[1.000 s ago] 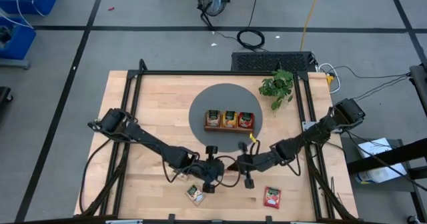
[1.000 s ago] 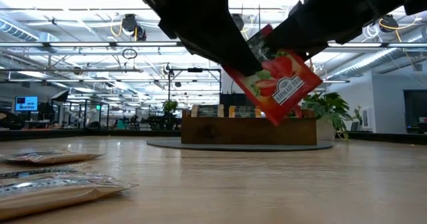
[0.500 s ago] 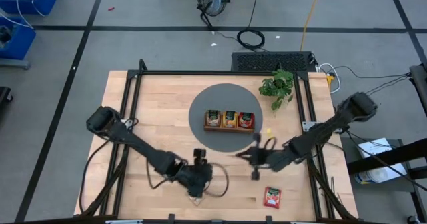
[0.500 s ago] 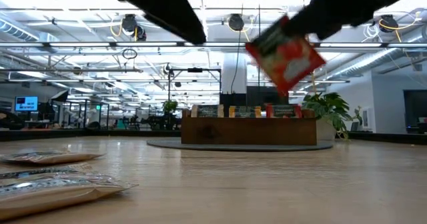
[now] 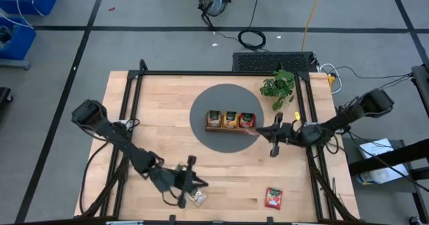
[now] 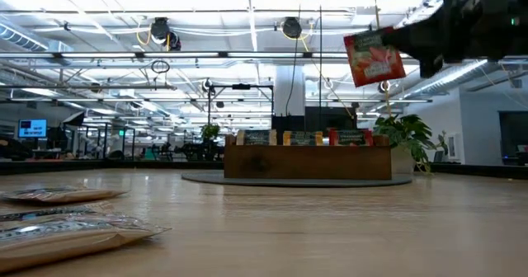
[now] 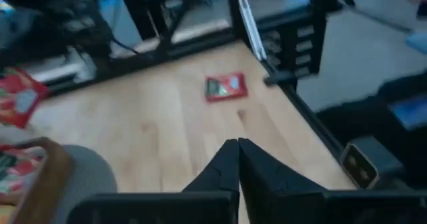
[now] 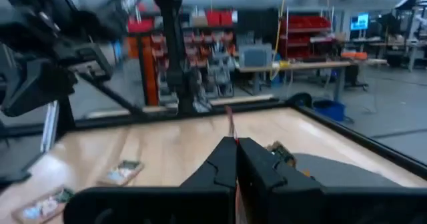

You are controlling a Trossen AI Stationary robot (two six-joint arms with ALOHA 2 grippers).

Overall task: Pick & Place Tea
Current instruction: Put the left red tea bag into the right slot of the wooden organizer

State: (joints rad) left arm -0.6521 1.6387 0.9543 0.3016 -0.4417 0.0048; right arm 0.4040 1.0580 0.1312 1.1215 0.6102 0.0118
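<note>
My right gripper (image 5: 260, 132) is shut on a red tea sachet (image 6: 375, 58), high above the table just to the right of the wooden tray (image 5: 231, 129). From above the sachet shows edge-on (image 5: 253, 132). The tray stands on a grey round mat (image 5: 201, 108) with sachets upright in its three compartments. My left gripper (image 5: 199, 182) is shut with nothing in it, near the front edge, above a cream sachet (image 5: 196, 197) lying flat. Another red sachet (image 5: 273, 198) lies flat at the front right. My right gripper pinches the red sachet between its two fingers at the sachet's right-hand edge (image 6: 401, 48). The fingers come about level from the table's right. The sachet stands on edge, slightly tilted, lifted clear of the table and the tray; my wrist view shows only its thin edge (image 8: 230, 123).
A small potted plant (image 5: 279, 86) stands behind the tray at the far right. More cream sachets (image 6: 66, 226) lie at the front left. A black frame (image 5: 134, 91) runs around the tabletop. Bare wood lies between the tray and the front edge.
My right gripper has carried the red sachet up and away from the table's middle front toward the right end of the tray, turning it from tilted to nearly upright. My left gripper has left the sachet and drawn back toward the near left.
</note>
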